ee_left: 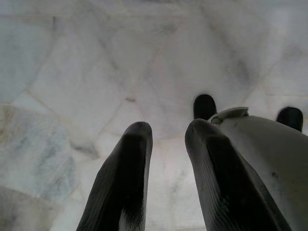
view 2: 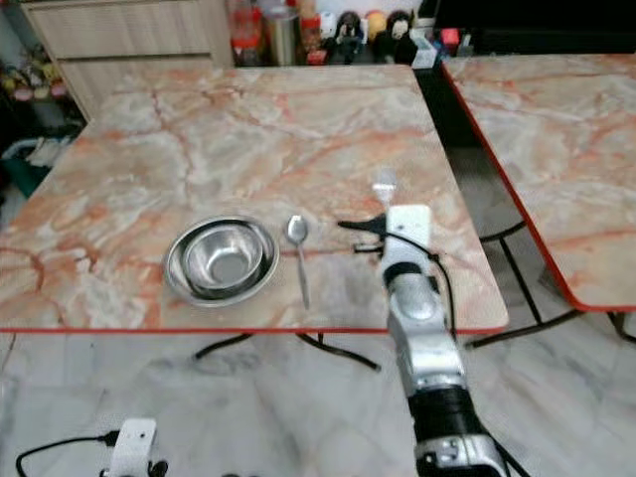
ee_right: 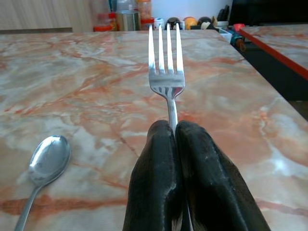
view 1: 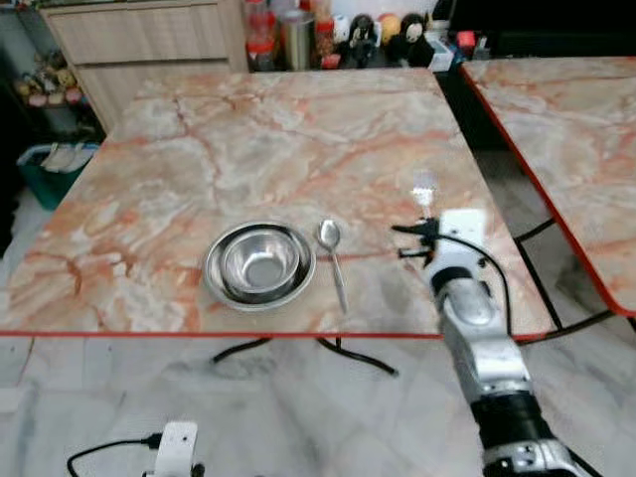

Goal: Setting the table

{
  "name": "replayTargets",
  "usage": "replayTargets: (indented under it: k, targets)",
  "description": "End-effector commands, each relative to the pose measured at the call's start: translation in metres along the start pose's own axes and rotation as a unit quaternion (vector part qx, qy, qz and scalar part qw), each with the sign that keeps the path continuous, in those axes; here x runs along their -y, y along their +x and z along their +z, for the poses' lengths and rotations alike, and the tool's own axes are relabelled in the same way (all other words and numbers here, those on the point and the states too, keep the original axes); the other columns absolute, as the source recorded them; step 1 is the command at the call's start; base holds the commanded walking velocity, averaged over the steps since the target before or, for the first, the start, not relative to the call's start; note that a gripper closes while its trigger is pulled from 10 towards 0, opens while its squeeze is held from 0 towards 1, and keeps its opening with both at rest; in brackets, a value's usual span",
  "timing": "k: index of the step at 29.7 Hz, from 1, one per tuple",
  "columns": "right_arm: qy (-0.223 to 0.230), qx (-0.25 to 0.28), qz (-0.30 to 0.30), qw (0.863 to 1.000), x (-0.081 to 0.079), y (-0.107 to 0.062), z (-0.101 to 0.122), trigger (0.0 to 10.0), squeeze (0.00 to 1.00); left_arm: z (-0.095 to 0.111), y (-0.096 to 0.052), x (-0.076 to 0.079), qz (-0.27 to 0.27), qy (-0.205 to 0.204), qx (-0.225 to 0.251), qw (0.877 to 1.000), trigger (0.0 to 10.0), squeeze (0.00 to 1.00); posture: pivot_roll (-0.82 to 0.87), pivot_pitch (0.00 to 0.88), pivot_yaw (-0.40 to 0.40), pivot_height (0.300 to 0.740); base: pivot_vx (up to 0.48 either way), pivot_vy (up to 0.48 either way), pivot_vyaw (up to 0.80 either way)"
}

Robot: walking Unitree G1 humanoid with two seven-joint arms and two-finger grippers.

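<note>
Surface: square top of orange-veined pink marble with a red edge point(view 1: 179, 149), standing on a pale marble-tile floor point(view 1: 298, 417). A second surface of the same marble point(view 1: 576, 129) stands just to the robot's right, apart from the first.

Item 1: two round stainless-steel bowls, nested one inside the other point(view 1: 259, 264), near the front edge of the surface, upright.

Item 2: stainless-steel spoon point(view 1: 333, 256), lying flat just to the right of the bowls, bowl end pointing away from the robot, handle toward the front edge; close beside the bowls, apparently not touching them.

Item 3: stainless-steel four-tined fork point(ee_right: 167, 72), gripped by its handle in the right hand point(ee_right: 174, 132), whose two black fingers are clenched together on it. The tines point away from the robot. The fork is held to the right of the spoon, over the front right part of the surface; it is raised above the marble, not touching it.

Left hand point(ee_left: 166, 132): hangs low over the floor, fingers slightly parted, grasping nothing.

Background: light wooden drawer cabinet point(view 1: 139, 40) and a row of jars and bottles point(view 1: 298, 35) beyond the far edge.
</note>
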State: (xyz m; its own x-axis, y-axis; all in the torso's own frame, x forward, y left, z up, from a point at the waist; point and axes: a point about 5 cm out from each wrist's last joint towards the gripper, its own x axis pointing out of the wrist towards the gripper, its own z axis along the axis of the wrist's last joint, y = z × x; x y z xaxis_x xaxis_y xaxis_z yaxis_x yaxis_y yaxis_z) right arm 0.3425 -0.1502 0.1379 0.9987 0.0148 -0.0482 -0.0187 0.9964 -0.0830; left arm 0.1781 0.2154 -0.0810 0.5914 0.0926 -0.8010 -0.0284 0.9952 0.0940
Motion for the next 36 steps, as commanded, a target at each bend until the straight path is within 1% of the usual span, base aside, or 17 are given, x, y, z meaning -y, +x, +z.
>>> replayTargets:
  k: [1,6,12,21,25,29,32,36]
  targets:
    - [0.005,0.002,-0.005,1.0,0.0035,0.0008,0.0012,10.0,0.0,-0.0075,-0.0015,-0.001,0.002,0.008,-0.012,1.0,10.0,0.0,-0.01,0.125,0.039,0.74,0.307,0.0,0.0]
    - [0.005,0.003,-0.005,1.0,0.0034,0.0009,0.0013,10.0,0.0,-0.0074,-0.0015,-0.0012,0.003,0.009,-0.012,1.0,10.0,0.0,-0.01,0.125,0.039,0.74,0.269,0.0,0.0]
    - [0.008,0.006,-0.005,1.0,0.0031,0.0015,0.0031,10.0,0.0,-0.0079,-0.0015,-0.0005,0.005,0.004,-0.013,1.0,10.0,0.0,-0.01,0.115,0.04,0.74,0.0,0.0,0.0]
    - [0.015,0.011,-0.004,1.0,0.0025,0.0022,0.0053,10.0,0.0,-0.0054,-0.0004,0.0024,0.004,0.004,-0.014,1.0,10.0,0.0,0.0,0.116,0.041,0.74,0.0,0.427,0.0]
    - [0.018,0.011,-0.004,1.0,0.0023,0.0026,0.0058,10.0,0.0,-0.0045,-0.0004,0.0004,0.006,0.005,-0.013,1.0,10.0,0.0,0.0,0.117,0.041,0.74,0.0,0.48,0.0]
    - [0.018,0.012,-0.004,1.0,0.0019,0.0028,0.006,10.0,0.0,-0.0046,-0.001,-0.0052,0.011,0.005,-0.013,1.0,10.0,0.0,0.0,0.117,0.042,0.74,0.0,0.391,0.0]
    - [0.017,0.014,-0.006,1.0,0.0019,0.003,0.0064,10.0,0.0,-0.0047,-0.0013,-0.0066,0.012,0.009,-0.011,1.0,10.0,0.0,0.0,0.117,0.043,0.74,0.0,0.0,0.0]
    - [0.017,0.016,-0.008,1.0,0.0022,0.0031,0.0071,10.0,0.0,-0.005,-0.0016,-0.0062,0.011,0.003,-0.006,1.0,10.0,0.0,0.0,0.116,0.044,0.74,0.0,0.0,0.0]
